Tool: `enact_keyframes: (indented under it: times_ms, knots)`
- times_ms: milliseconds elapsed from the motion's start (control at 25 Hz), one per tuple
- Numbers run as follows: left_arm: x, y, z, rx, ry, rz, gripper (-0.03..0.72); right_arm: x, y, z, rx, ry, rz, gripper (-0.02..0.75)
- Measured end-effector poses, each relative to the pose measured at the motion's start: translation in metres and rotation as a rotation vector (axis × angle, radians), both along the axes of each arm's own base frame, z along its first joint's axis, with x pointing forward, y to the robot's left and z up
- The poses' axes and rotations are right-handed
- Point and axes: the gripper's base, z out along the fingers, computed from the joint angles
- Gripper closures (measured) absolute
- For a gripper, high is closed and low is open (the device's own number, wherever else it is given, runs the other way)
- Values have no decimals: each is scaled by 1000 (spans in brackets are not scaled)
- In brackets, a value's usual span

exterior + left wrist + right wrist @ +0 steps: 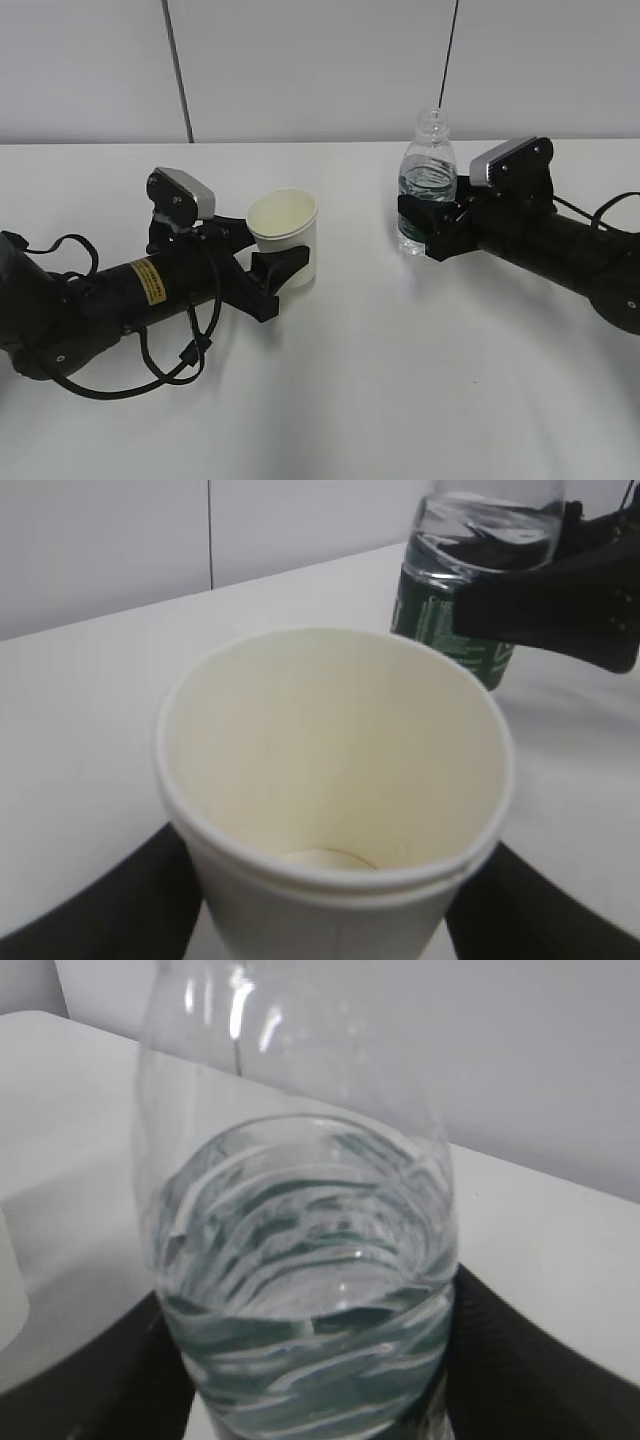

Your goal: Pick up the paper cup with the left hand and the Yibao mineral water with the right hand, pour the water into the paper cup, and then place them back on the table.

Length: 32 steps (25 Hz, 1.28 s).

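Left claw (272,262) around white paper cup (285,236)

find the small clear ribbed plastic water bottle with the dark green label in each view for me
Exterior view: the clear ribbed plastic bottle stands upright right of centre, between the right gripper's fingers.
Left wrist view: top right, behind the white paper cup, its top cut off by the frame.
Right wrist view: it fills the centre, close up.
Shared landmark: the white paper cup; only a blurred sliver at the right wrist view's left edge.
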Motion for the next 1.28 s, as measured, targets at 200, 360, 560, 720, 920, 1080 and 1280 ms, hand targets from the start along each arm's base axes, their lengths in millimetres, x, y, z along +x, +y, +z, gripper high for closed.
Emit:
enact_keyframes:
  times_ms: [200, 360, 560, 720, 920, 1080, 1280]
  knots:
    - [-1, 0, 0, -2, 4, -6, 245, 15, 2, 16, -82, -21, 36, 248]
    - [-1, -1, 0, -1, 5, -14, 245, 24, 4, 27, -137, -42, 58, 248]
    - [-2, -2, 0, -4, 14, -27, 245, 38, 6, 39, -217, -78, 99, 248]
    - [-2, -2, 0, -5, 14, -36, 245, 44, 8, 45, -265, -99, 125, 248]
    - [3, -11, 6, -26, -6, -66, 246, 49, 10, 52, -311, -135, 166, 248]
    - [3, -21, 11, -33, -27, -98, 246, 50, 12, 54, -332, -153, 189, 248]
    - [3, -30, 14, -41, -44, -121, 246, 50, 13, 54, -354, -160, 215, 248]
